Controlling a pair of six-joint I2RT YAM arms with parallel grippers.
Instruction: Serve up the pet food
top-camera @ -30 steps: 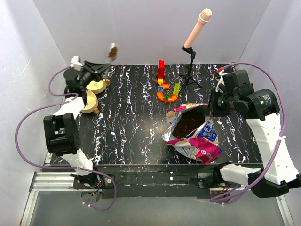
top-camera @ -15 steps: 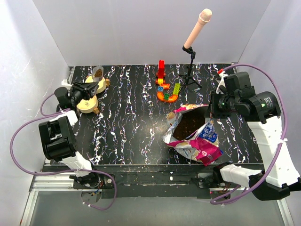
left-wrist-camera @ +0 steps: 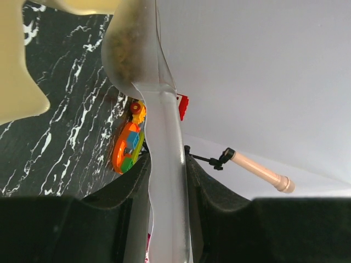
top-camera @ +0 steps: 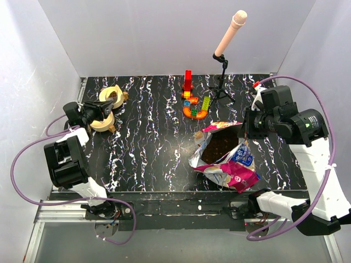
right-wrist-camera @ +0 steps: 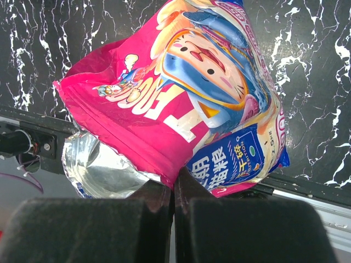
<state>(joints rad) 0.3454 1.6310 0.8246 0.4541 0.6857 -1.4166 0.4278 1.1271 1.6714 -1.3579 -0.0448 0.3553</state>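
White-shelled left arm (top-camera: 66, 161) with boxy black joint housings, at the left of the overhead frame; matching right arm (top-camera: 315, 159) at the right. Looped with thin purple cables (top-camera: 12, 171). Tipped with matte black tool fingers (right-wrist-camera: 109, 230), filling the bottom of both wrist frames.

The left arm (top-camera: 68, 159) is folded low at the left edge of the table. Its wrist is stretched to the far left corner, and the left gripper (top-camera: 105, 107) points to the right with both fingers pressed on the handle of a clear scoop (left-wrist-camera: 164, 164). The right arm (top-camera: 312, 148) stands high with the elbow up, and the right gripper (top-camera: 245, 129) turns toward the middle, its fingers fully together and pinching the edge of the pet food bag (right-wrist-camera: 181, 104).
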